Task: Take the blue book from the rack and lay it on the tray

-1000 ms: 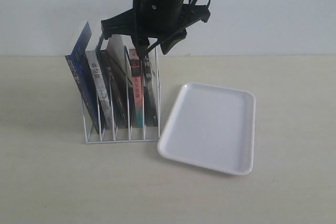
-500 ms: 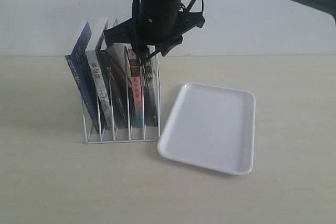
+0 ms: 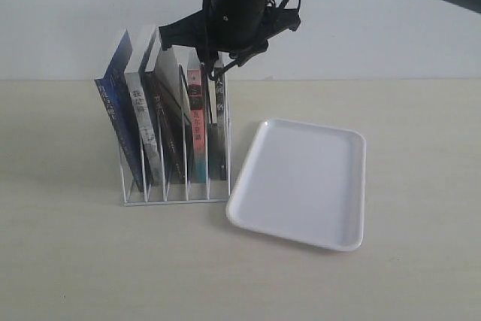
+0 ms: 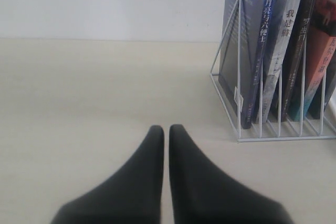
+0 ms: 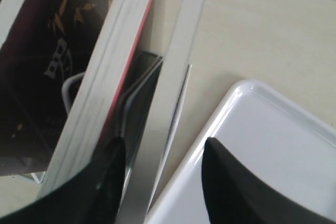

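1. blue book (image 3: 114,114) leans in the leftmost slot of the rack (image 3: 177,200), with open bench (image 3: 60,246) on its outer side.
2. tray (image 3: 301,186) lies just right of the rack.
3. right gripper (image 5: 164,148) is spread above the top edges of the rightmost books.
4. left gripper (image 4: 165,132) is pressed together, well apart from the rack.

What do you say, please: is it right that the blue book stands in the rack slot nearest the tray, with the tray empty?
Not quite. The blue book stands in the rack slot farthest from the tray, at the opposite end, as the exterior view shows. The tray is indeed empty.
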Controlling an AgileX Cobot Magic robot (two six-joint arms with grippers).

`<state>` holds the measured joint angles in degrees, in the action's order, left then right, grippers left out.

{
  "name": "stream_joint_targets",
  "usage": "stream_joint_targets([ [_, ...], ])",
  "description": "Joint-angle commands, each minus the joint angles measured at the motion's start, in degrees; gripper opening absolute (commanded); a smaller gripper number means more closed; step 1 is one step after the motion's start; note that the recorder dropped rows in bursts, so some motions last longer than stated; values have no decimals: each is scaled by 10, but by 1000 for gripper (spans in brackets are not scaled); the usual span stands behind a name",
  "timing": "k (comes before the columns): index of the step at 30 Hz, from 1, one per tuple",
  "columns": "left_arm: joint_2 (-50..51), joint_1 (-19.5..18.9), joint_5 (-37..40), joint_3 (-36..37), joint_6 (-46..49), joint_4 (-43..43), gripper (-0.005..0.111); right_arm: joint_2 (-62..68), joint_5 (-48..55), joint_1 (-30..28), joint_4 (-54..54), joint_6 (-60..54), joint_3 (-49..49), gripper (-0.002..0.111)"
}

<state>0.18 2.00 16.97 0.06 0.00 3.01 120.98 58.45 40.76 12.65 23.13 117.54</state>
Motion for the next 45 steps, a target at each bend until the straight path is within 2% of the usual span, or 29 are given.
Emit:
stream_joint_targets([
  [1, -2, -1, -2, -1, 0, 2, 4, -3, -16, -4, -1, 3, 5, 44],
  [20, -2, -1, -2, -1, 0, 2, 4, 21, -8, -14, -23, 6, 5, 44],
  [22, -2, -1, -2, -1, 0, 2, 4, 21, -3, -14, -24, 6, 5, 36],
  [25, -2, -1, -2, -1, 0, 2, 4, 20, 1, -14, -24, 6, 5, 4],
  [26, -2, -1, -2, -1, 0, 2, 4, 20, 1, -14, -24, 7, 5, 0],
  [35, -2, -1, -2, -1, 0, 2, 4, 15, 17, -14, -23, 6, 21, 0],
  [45, -2, -1, -2, -1, 0, 2, 4, -4, 106, -14, -19, -12, 150, 0],
])
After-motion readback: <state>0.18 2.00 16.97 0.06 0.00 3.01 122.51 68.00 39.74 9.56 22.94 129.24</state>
